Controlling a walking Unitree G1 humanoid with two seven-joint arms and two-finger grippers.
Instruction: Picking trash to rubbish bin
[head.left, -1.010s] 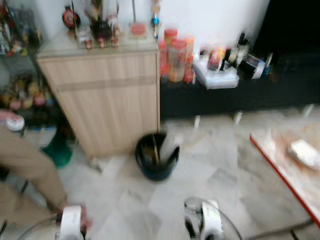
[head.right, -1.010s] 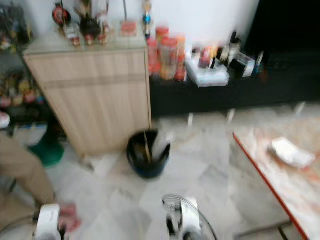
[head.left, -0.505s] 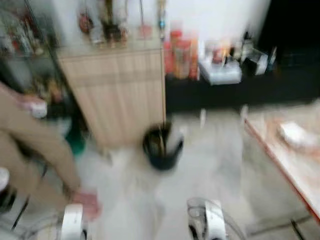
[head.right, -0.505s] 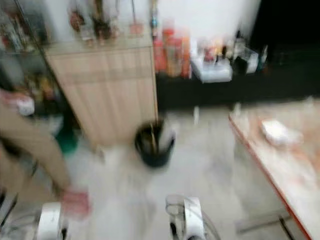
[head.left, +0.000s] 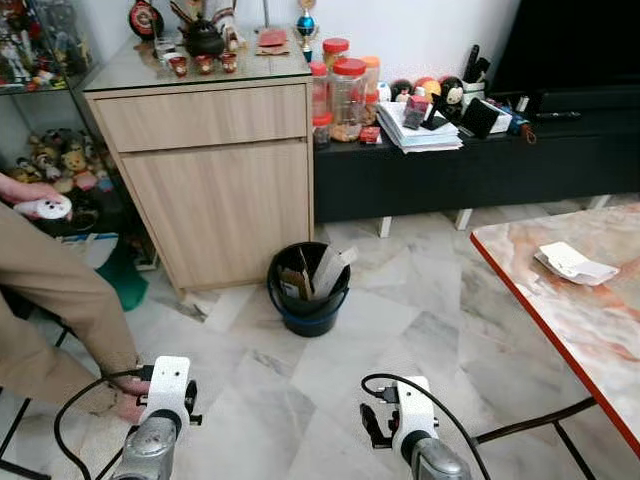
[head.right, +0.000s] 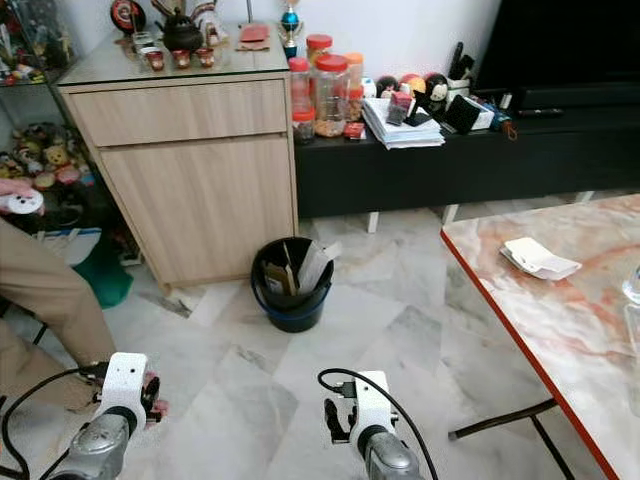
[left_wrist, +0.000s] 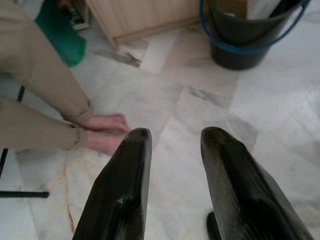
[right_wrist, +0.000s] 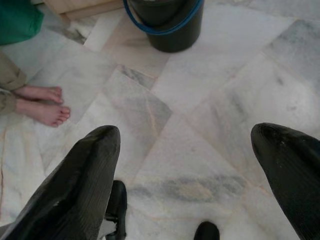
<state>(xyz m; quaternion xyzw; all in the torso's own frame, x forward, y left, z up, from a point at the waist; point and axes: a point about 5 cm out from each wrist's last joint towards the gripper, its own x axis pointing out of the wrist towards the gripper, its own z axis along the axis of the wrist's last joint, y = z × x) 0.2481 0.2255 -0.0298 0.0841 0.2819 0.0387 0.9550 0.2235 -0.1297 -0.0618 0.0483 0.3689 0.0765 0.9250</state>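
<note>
A black rubbish bin with a blue handle stands on the marble floor in front of the wooden cabinet, with cardboard and paper scraps sticking out of it. A crumpled white paper lies on the red-edged marble table at the right. Both arms hang low at the bottom of the eye views. My left gripper is open above bare floor, with the bin ahead of it. My right gripper is wide open and holds nothing, the bin beyond it.
A person in tan trousers sits at the left, bare feet on the floor close to my left gripper, a hand holding a white object. A black TV bench with jars and papers runs along the wall.
The earlier pictures are blurred and shifted from camera motion; the view is now steady. The bin and table keep their places; both low arms have moved farther up into view.
</note>
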